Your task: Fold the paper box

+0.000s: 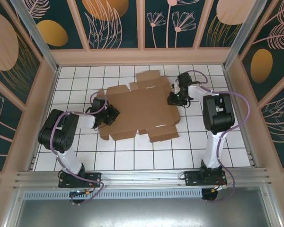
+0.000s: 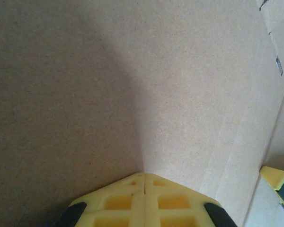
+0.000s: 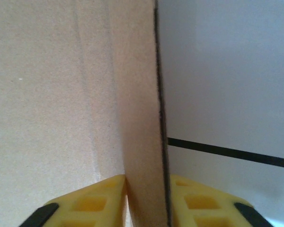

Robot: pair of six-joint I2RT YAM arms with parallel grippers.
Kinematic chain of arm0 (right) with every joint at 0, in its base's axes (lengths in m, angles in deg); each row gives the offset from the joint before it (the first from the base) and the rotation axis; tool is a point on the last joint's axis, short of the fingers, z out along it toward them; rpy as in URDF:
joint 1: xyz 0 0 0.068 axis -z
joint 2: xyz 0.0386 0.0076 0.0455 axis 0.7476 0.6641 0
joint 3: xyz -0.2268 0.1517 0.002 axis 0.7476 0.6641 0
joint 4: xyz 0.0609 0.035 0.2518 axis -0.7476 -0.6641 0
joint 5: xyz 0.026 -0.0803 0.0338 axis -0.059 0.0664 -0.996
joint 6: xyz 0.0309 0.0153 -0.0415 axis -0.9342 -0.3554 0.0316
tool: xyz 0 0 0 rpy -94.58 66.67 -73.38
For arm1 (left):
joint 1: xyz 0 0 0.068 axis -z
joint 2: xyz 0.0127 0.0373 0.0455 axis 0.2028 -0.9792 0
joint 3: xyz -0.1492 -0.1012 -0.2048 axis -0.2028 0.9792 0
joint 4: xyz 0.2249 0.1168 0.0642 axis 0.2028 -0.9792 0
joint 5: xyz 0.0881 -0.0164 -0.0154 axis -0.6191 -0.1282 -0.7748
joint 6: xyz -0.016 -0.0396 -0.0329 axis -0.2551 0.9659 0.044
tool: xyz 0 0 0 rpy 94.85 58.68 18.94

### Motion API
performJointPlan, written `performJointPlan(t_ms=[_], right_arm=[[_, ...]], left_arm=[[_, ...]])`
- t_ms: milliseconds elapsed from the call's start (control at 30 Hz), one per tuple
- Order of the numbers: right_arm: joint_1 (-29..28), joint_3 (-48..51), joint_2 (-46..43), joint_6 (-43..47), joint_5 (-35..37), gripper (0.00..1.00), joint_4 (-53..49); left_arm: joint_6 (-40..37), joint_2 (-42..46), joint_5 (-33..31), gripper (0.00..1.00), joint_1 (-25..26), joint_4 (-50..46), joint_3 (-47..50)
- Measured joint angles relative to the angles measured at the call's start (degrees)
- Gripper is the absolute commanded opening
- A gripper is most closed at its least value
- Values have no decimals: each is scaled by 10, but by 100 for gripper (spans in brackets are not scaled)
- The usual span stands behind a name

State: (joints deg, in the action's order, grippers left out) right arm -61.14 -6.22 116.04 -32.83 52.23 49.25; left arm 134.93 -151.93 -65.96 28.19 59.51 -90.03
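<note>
paper box (image 1: 142, 106) nearly flat: folding seems barely begun, walls unraised. left pincer (image 2: 144, 176) closed, empty, sheet just ahead of its tips. right pincer (image 3: 147, 182) straddles a flap edge; clamped or loose cannot be told.

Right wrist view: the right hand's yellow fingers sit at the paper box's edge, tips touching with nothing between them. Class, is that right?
No. The right wrist view shows the right hand at the edge of the paper box, but the tips do not touch: that edge stands between its yellow fingers.
</note>
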Motion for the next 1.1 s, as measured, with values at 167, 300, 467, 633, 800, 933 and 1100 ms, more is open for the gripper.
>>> performJointPlan(t_ms=[167,300,467,633,800,933,1100], right_arm=[[-3,7,-5,4,28,44,3],[-1,22,-16,4,45,53,13],[5,49,-33,0,38,49,35],[10,64,-40,-6,25,25,41],[6,66,-50,-5,17,14,43],[-30,58,-52,3,90,14,35],[-112,31,-50,37,266,10,23]], left_arm=[[0,0,0,6,0,0,0],[-2,0,-2,5,0,0,0],[-5,0,-7,5,0,0,0],[-9,0,-7,5,0,-1,0],[-11,0,-7,5,0,-1,0],[-11,0,-7,5,0,0,0],[-14,4,-4,11,0,-7,-4]])
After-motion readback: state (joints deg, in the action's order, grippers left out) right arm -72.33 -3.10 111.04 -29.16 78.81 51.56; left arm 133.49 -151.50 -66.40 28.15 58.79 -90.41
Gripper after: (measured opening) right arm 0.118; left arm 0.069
